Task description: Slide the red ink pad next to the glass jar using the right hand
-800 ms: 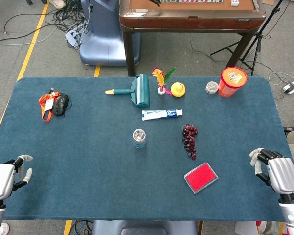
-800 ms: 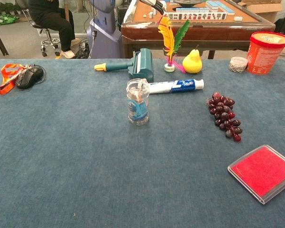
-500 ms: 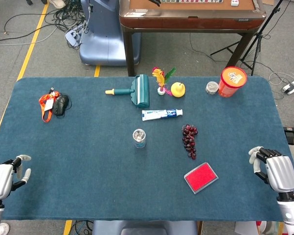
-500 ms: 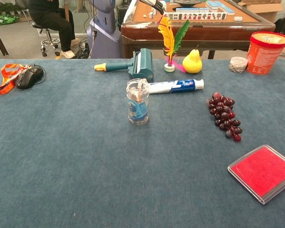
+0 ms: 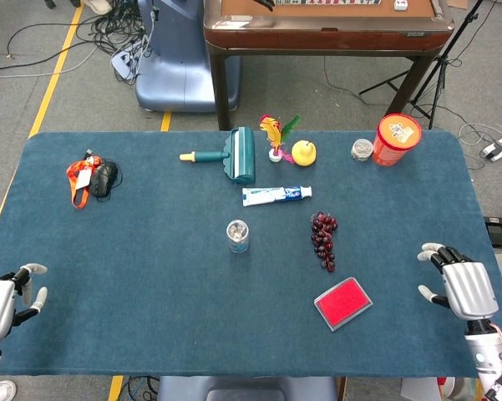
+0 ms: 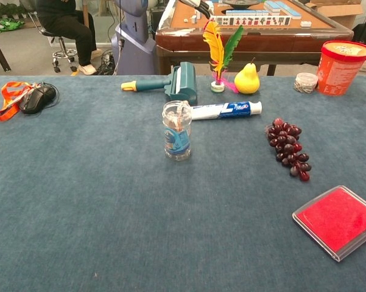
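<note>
The red ink pad [image 5: 343, 302] [image 6: 337, 220] lies flat near the table's front right, tilted at an angle. The small glass jar [image 5: 238, 236] [image 6: 177, 131] stands upright near the middle, well to the pad's left. My right hand [image 5: 458, 286] hovers at the table's right edge, empty with fingers spread, a good way right of the pad. At the front left corner my left hand [image 5: 4, 302] is empty with fingers apart. Neither hand shows in the chest view.
A bunch of dark grapes [image 5: 324, 239] lies between jar and pad. Farther back sit a toothpaste tube [image 5: 276, 195], a lint roller [image 5: 234, 155], a feather shuttlecock [image 5: 276, 136], a yellow pear [image 5: 304, 152], an orange tub [image 5: 396, 139] and a small lidded cup [image 5: 362, 149]. A mouse with orange lanyard [image 5: 93, 178] rests far left.
My right hand has shifted slightly left and forward and its fingers have spread. My left hand has barely moved. The objects have not moved.
</note>
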Motion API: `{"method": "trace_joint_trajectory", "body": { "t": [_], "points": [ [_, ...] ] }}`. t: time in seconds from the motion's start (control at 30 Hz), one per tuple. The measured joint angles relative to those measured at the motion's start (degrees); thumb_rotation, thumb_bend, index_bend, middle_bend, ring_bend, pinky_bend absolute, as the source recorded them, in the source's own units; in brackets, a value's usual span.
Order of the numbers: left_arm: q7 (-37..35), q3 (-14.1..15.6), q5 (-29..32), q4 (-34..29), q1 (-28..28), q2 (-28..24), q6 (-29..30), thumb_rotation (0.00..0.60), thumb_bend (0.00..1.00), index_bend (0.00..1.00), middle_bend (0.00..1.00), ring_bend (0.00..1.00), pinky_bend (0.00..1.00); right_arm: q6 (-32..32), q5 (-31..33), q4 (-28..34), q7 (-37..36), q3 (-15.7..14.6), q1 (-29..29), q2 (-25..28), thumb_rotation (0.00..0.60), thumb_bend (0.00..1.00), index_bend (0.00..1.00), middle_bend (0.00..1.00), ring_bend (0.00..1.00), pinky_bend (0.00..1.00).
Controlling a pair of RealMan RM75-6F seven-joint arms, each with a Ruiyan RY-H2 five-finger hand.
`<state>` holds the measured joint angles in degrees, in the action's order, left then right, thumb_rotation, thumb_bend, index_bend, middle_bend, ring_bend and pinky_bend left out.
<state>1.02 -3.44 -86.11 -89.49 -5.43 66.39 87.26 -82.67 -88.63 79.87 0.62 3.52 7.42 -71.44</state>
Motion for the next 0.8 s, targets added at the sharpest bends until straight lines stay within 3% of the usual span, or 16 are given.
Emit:
{"method": "trace_joint_trajectory", "body": {
  "t": [0.1,0.2,0.27,0.33,0.4,0.53,0.63,0.8],
  "points": [
    [0.2,0.0,0.1,-0.2,0.0,-0.1,-0.2,0.6,0.4,0.39,0.74,0.6,0.79,1.7,0.9,0.4,1.0,-0.2,0.6,0.2,0.6,0.0,0.07,0.0,0.0,0.26],
    [0.3,0.1,0.3,-0.3,-0.1,-0.2,-0.5,0.6,0.4,0.39,0.74,0.6,0.79,1.1,1.1,-0.1,1.6,0.2,0.8,-0.6,0.6,0.0,0.11,0.12,0.09,0.34],
    [0.3,0.1,0.5,-0.3,-0.1,-0.2,-0.7,0.6,0.4,0.4,0.74,0.6,0.79,0.4,0.9,-1.1,2.1,0.6,1.1,-1.5,0.6,0.0,0.27,0.28,0.27,0.5],
    [0.4,0.1,0.6,-0.4,-0.1,-0.3,-0.8,0.6,0.4,0.4,0.74,0.6,0.79,-0.3,0.3,-2.3,2.5,0.8,1.4,-2.4,0.6,0.0,0.51,0.52,0.53,0.71],
    [0.4,0.1,0.7,-0.5,-0.1,-0.4,-0.9,0.6,0.4,0.41,0.74,0.6,0.79,-0.5,-0.5,-4.0,2.9,0.9,2.0,-3.4,0.6,0.0,0.69,0.69,0.7,0.85],
    [0.3,0.0,0.9,-0.7,0.0,-0.6,-0.9,0.6,0.4,0.42,0.74,0.6,0.79,0.9,-1.5,-6.1,4.3,0.8,3.8,-5.0,0.6,0.0,0.95,0.92,0.95,0.99],
    [0.2,0.0,1.1,-0.8,0.1,-0.8,-0.9,0.6,0.4,0.43,0.74,0.6,0.79,2.6,-1.9,-7.4,5.2,0.5,5.1,-6.2,0.6,0.0,1.0,1.0,1.0,1.0],
    [0.1,-0.1,1.4,-0.9,0.2,-1.0,-0.9,0.6,0.4,0.44,0.74,0.6,0.79,5.3,-2.1,-9.1,6.2,0.1,6.7,-8.4,0.6,0.0,1.0,1.0,1.0,1.0]
  ]
}}
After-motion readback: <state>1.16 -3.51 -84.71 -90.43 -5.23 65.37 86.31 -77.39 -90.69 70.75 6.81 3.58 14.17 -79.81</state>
